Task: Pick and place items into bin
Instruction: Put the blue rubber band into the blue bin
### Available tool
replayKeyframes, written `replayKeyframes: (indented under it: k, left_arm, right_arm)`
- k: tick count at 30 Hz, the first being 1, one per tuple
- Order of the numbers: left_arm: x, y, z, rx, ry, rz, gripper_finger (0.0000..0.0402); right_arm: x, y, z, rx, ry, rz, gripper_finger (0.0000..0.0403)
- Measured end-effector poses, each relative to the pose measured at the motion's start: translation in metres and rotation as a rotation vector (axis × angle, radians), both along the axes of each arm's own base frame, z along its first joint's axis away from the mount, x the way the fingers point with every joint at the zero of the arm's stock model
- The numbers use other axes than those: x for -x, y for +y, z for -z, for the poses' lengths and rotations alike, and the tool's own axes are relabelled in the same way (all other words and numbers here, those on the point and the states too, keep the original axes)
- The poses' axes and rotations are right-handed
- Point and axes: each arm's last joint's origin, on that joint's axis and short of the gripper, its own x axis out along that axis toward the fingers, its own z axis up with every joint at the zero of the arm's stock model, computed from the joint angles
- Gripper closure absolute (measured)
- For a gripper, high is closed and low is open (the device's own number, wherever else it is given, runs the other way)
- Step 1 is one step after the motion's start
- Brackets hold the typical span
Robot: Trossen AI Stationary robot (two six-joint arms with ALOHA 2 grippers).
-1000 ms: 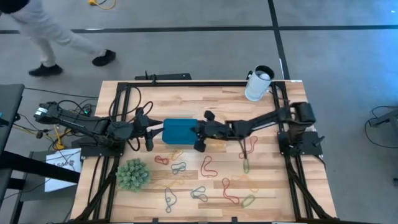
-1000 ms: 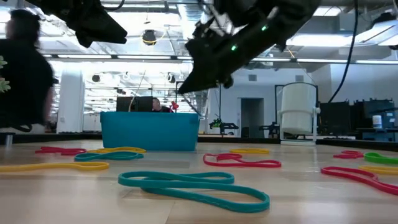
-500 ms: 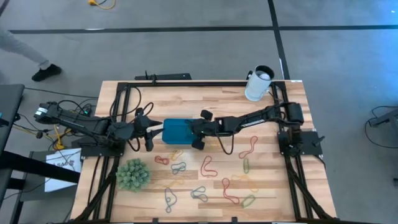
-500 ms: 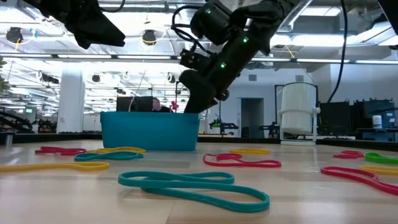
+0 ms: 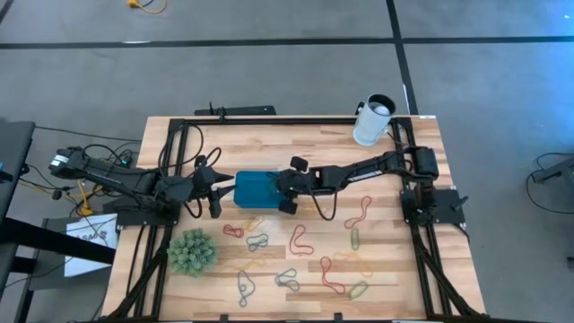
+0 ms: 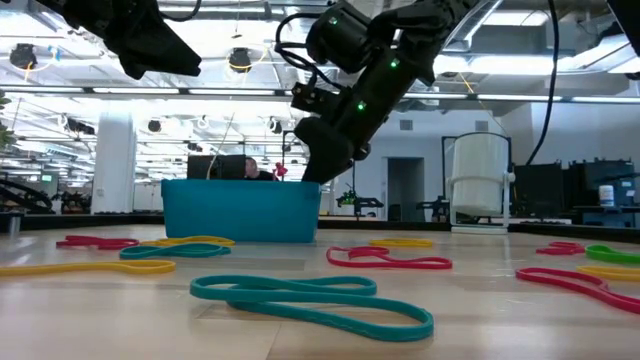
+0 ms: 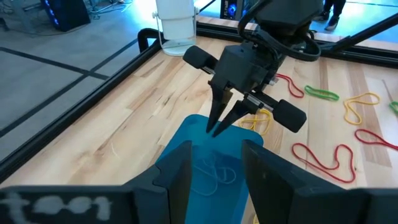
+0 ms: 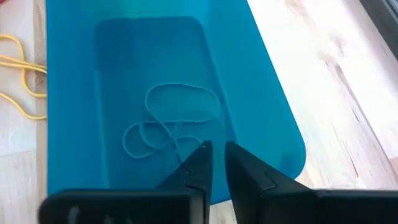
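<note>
- Inside the teal bin (image 8: 261, 93), mid-desk, one loop (image 8: 171, 121) lies flat on the floor – more loops (image 5: 300, 240) wait on the desk.
- Risk, as I judge it: the loop could catch on a fingertip and lift out again.
- Right claw (image 8: 214, 163) hovers just over the bin, slightly parted, gripping nothing.
- Left claw (image 7: 214, 163) waits open beside the bin – empty.

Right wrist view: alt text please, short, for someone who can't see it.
The right gripper, fingers slightly apart and empty, points down into the teal bin, where one thin loop lies on the floor. The bin sits on a wood table, with a yellow loop just outside its wall.
</note>
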Motion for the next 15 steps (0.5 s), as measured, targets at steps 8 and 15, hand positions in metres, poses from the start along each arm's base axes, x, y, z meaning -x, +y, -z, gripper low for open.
replayKeyframes:
  k: [8, 15]
  left_arm:
    - [0.0, 0.0, 0.0, 0.006, -0.002, -0.001, 0.0271]
    - [-0.003, -0.005, 0.006, 0.097, -0.014, 0.141, 0.0271]
  right_arm:
    - [0.0, -0.001, -0.001, -0.032, -0.004, -0.01, 0.0326]
    - [-0.002, 0.017, -0.034, -0.036, -0.01, -0.076, 0.0327]
